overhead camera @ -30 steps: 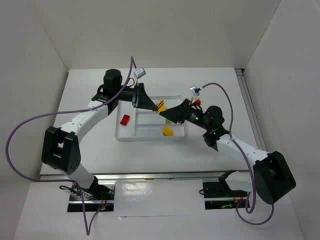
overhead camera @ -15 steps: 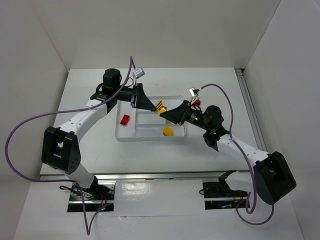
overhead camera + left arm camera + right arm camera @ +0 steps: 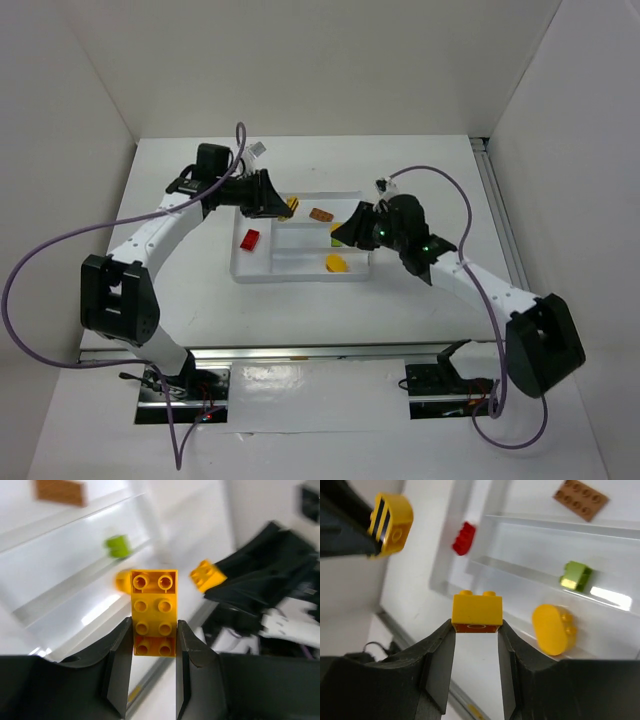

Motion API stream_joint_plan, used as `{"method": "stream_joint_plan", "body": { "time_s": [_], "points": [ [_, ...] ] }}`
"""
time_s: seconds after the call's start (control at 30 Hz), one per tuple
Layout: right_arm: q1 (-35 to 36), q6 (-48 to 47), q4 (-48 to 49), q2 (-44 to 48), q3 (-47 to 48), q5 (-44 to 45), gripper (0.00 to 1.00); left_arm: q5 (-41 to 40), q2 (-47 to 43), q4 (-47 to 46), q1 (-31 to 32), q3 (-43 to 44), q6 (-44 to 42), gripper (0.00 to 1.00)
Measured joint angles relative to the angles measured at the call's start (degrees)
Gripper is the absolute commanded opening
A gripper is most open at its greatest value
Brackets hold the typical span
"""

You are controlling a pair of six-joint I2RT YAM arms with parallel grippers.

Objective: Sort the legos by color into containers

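So the left gripper (image 3: 154, 627) is clamped on the long yellow brick (image 3: 154, 611) by one end, hanging over the 11 o'clock corner of the tray (image 3: 285, 262). In the tray, the red brick (image 3: 251, 239) sits alone in the tall section at 9 o'clock. There's a brown brick (image 3: 321, 214) in the lane at 12, a green brick (image 3: 576, 575) in the middle lane and a round yellow brick (image 3: 335, 263) down at 5. Over at 3 o'clock the right gripper (image 3: 477, 622) pinches a small yellow brick (image 3: 477, 610). My worry - both yellows probably want that same 5 o'clock lane, so the grippers could bump over it. And the long brick, held so near its end, might pivot or hop the low wall into green
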State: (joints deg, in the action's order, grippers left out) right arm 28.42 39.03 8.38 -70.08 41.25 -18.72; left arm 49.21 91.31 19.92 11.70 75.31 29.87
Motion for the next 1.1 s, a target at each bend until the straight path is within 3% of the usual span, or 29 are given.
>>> {"method": "stream_joint_plan", "body": {
  "time_s": [0.17, 0.4, 0.57, 0.63, 0.73, 0.77, 0.8, 0.93, 0.97, 1.0, 1.1],
  "points": [
    [3.6, -4.9, -11.5, -11.2, 10.4, 9.5, 0.12, -21.9, -1.3, 7.7, 5.5, -4.0, -2.7, 0.00],
    [9.5, -7.6, -17.5, -20.6, 15.3, 13.8, 0.14, -36.0, -1.9, 11.1, 11.6, -10.1, -2.7, 0.00],
    [11.2, -8.3, -18.4, -22.9, 15.6, 15.3, 0.28, -41.6, -0.5, 10.7, 14.8, -10.1, -2.6, 0.00],
    [11.6, -8.5, -18.7, -23.5, 16.1, 15.4, 0.50, -44.0, 0.9, 10.7, 16.2, -10.1, -2.4, 0.02],
    [11.9, -8.9, -18.8, -24.0, 17.2, 15.6, 0.77, -46.3, 2.6, 10.8, 17.9, -10.1, -2.2, 0.12],
    [12.0, -9.1, -18.8, -24.0, 17.5, 15.6, 0.80, -47.0, 3.0, 11.0, 18.4, -9.9, -2.2, 0.21],
    [12.3, -9.3, -18.9, -24.1, 17.8, 15.9, 0.83, -47.5, 3.4, 11.2, 18.9, -9.8, -2.2, 0.23],
    [13.2, -9.8, -19.3, -24.1, 19.0, 16.8, 0.84, -48.6, 3.7, 11.7, 20.0, -8.3, -2.2, 0.32],
    [13.4, -9.8, -19.5, -24.0, 19.2, 17.1, 0.81, -48.8, 3.7, 11.8, 20.1, -7.8, -2.2, 0.40],
    [13.5, -10.0, -19.6, -24.0, 19.3, 17.7, 0.80, -49.0, 3.7, 11.9, 20.1, -7.3, -2.1, 0.59],
    [13.6, -10.0, -21.5, -23.0, 19.3, 20.8, 0.78, -49.7, 3.6, 12.3, 20.3, -5.6, -1.8, 0.79]
  ]
}}
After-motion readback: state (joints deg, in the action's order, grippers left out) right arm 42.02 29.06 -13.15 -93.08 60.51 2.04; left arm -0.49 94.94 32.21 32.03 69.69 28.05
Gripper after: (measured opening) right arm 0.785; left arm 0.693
